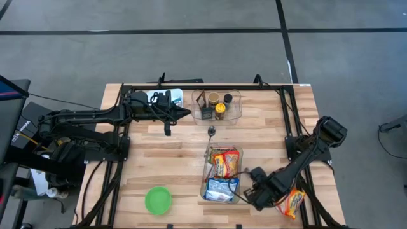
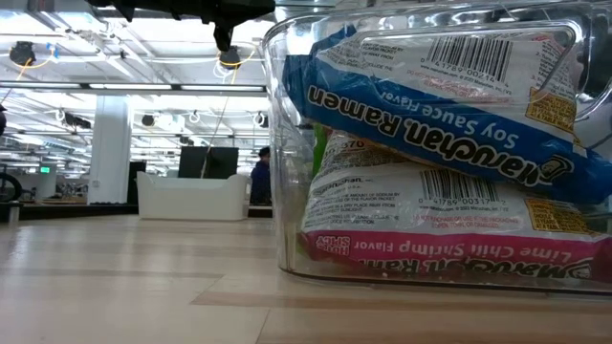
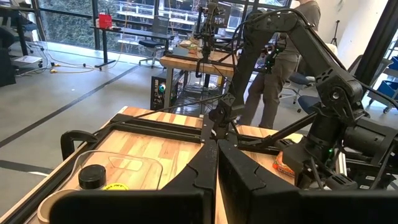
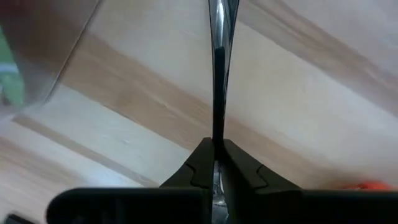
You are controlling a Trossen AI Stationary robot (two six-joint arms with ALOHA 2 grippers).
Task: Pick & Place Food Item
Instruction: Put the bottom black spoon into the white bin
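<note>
A clear bin near the table's middle holds ramen packets: a red-yellow one and a blue one. In the low view the blue soy sauce packet lies on a pink one. Another orange packet lies flat near the front right corner, partly under my right arm. My right gripper points down just right of the bin, shut on a thin shiny strip. My left gripper hovers level at the back, shut and holding nothing. My right gripper pinches a thin, dark, shiny strip between its two fingertips from above, pointing down. The strip runs straight on past the fingertips toward the table. What the strip is, and whether its far end touches the table, I cannot tell.
A clear container with jars stands at the back middle, right of my left gripper. A green bowl sits near the front left. A small dark item lies between container and bin. A person stands beyond the table.
</note>
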